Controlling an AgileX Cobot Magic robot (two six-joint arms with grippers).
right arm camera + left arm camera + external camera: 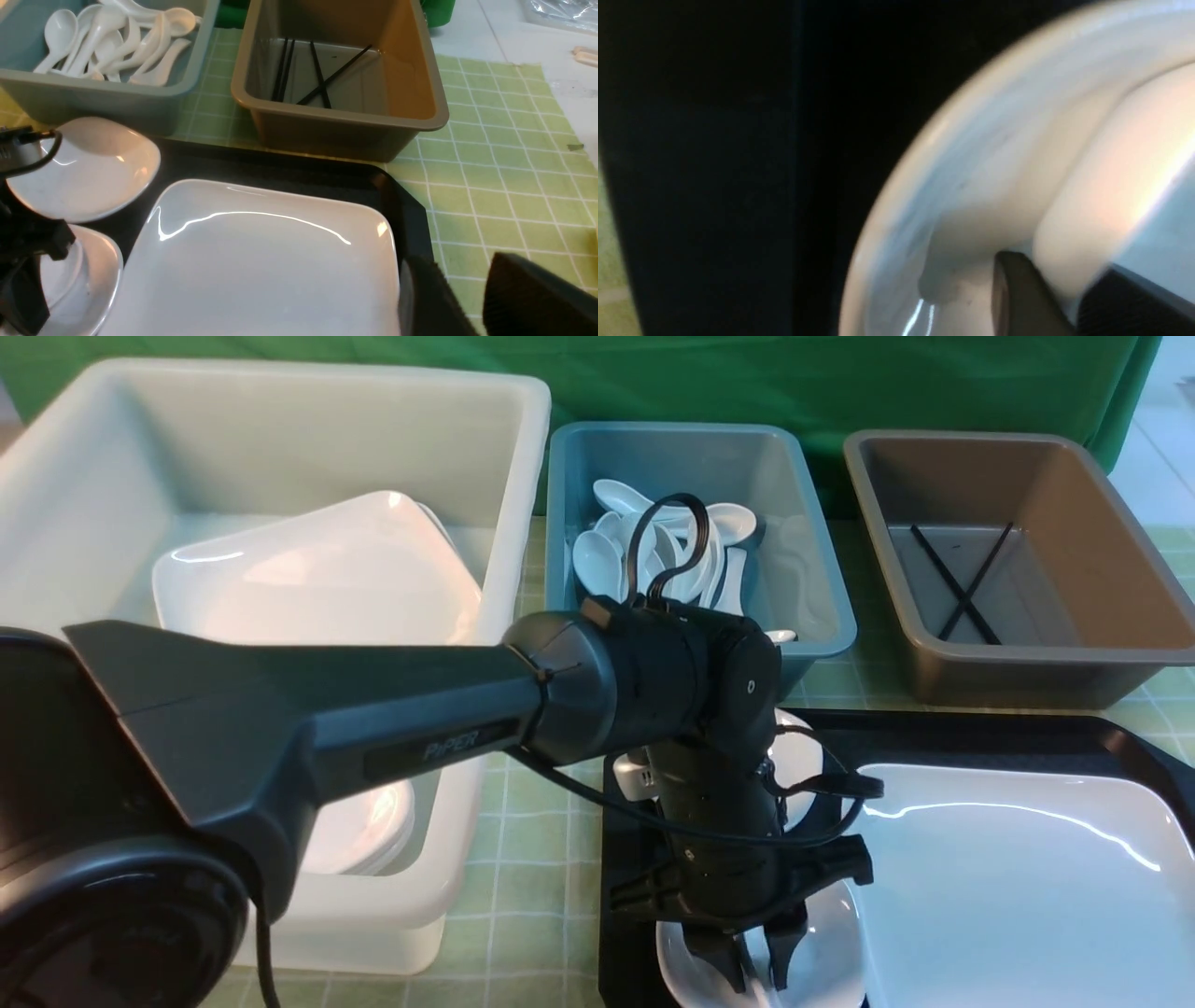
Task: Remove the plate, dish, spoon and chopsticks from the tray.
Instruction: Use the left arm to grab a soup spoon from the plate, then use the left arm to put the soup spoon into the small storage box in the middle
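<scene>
Our left claw [752, 971] pinches narrow on the spoon [1101, 196] inside the dish [826, 952] at the tray's [980, 737] left end. That glossy handle could slip, or drag the dish. Rightward lies the plate [1018, 887], and our right claw [455, 273] hangs partly open and empty.

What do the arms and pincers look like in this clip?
The left arm is matte black: a tapered link runs into a rounded wrist. It is lettered PiPER, and a black cable loops above it. Both the left pincer and right pincer have black, blunt fingers.
</scene>
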